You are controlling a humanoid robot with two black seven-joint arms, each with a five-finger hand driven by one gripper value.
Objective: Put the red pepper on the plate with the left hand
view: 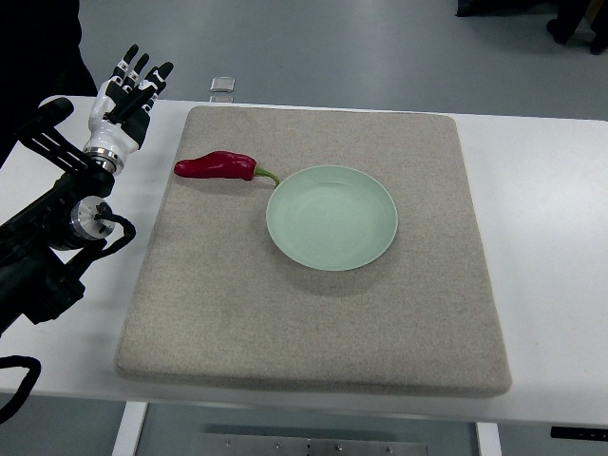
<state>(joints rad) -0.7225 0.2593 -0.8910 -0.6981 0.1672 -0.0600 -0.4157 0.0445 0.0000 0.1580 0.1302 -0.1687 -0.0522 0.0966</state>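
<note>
**Pepper off the plate, left hand open at the desk's far left corner**

We see the red pepper lying on the grey mat, near the mat's far left corner, its green stem pointing toward the pale green plate. The stem tip comes just beside the plate's rim — whether they touch we cannot tell. The plate sits near the middle of the mat and holds nothing.

Our left hand is over the white desk near its far left corner, to the left of the mat and apart from the pepper. Its fingers are straight and slightly spread, gripping nothing. A small clear object rests at the desk's far edge.
</note>
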